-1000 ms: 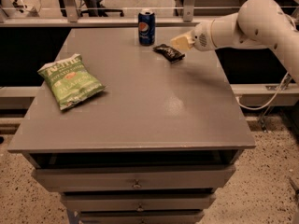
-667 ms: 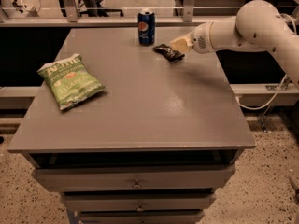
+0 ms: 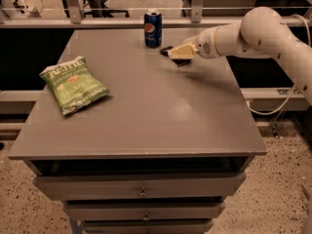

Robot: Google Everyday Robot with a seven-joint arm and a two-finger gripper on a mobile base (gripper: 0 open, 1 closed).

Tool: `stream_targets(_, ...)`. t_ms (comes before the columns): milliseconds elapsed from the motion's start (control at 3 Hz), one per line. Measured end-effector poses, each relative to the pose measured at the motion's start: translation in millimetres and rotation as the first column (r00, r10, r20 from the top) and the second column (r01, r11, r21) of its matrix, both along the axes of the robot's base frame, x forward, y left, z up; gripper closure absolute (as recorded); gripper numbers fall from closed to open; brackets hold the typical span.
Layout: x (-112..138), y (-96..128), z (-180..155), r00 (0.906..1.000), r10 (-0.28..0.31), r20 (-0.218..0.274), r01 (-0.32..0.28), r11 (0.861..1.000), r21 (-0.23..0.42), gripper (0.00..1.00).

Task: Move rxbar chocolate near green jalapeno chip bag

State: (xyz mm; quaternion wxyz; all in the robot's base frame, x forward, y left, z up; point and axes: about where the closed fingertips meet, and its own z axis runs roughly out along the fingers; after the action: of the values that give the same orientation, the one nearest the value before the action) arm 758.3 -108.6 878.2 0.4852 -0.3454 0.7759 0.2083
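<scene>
The rxbar chocolate, a small flat black wrapper, lies at the back of the grey table, just right of the blue soda can. My gripper reaches in from the right on a white arm and sits right over the bar. It covers the bar's middle, so only the dark ends show on either side of it. The green jalapeno chip bag lies flat near the table's left edge, far from the bar and the gripper.
A blue soda can stands upright at the table's back edge, close to the left of the gripper. A metal rail runs behind the table. Drawers sit below the front edge. The white arm spans the back right corner.
The gripper has moved left and down onto the bar, which lay uncovered beside its tip before. The bar, the can and the chip bag have stayed in place.
</scene>
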Motion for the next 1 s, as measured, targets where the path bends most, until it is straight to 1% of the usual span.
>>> stream_targets(333,7.6,1.2,-7.7,1.0000,-0.002,0.005,0.002,1.000,-0.001,0.00)
stream_targets(1000,18.6,0.2,-30.4,0.9998,-0.015,-0.009,0.015,1.000,-0.008,0.00)
